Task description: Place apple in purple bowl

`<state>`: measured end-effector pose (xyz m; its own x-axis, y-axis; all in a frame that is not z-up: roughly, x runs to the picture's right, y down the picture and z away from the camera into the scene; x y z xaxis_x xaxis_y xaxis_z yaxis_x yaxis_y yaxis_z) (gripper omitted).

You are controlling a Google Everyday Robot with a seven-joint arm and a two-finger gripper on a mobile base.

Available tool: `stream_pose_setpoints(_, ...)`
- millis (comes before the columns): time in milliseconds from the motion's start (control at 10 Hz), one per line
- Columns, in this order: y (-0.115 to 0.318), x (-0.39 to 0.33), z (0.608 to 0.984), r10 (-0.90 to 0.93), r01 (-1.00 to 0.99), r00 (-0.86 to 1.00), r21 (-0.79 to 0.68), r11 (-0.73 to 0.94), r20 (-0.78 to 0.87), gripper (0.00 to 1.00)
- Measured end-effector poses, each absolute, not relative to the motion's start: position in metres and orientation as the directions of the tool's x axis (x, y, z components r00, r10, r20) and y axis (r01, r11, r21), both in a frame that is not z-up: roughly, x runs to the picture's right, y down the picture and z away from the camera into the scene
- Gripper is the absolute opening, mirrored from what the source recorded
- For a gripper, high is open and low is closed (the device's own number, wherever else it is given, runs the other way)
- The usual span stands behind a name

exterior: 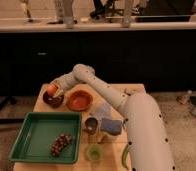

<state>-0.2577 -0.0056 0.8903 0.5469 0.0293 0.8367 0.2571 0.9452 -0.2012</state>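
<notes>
Gripper (56,89): at far-left corner of table (133,90), directly over purple bowl (53,99). Apple (52,89) sits at gripper tip, above bowl interior, w/ fingers on either side of it as far as can be seen – reads as clamped on apple. Whether apple bottom touches bowl floor: can't tell.

Arm (98,87): white, runs from robot body (146,135) at right-front, up and across table to the left, elbow bend above orange bowl (79,100).

Purple bowl: dark, shallow, upright, near table's left-rear edge. Orange bowl just beside it on the right, nearly touching; larger, appears to hold nothing.

Green tray (28,131): front-left of table, in front of both bowls. Grape bunch (61,144) lies in tray, toward its right-front portion; remainder of tray floor bare.

Centre-front of table: small metal cup (91,124), upright, just right of tray. Blue cloth/sponge item (111,126) beside cup on the right, partly behind robot body. Green cup (94,152) near front edge, below metal cup. Green elongated item (124,157) at front edge next to robot body – identity unclear.

Obstructions: orange bowl close to gripper's right side; no item between gripper and purple bowl. Dark cabinet front (156,55) behind table
</notes>
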Motion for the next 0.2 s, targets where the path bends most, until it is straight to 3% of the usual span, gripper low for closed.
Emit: stream_pose_setpoints(200, -0.0051, -0.2575, 0.8907, 0.03, 0.257, 0.547, -0.202, 0.945, 0.837, 0.8)
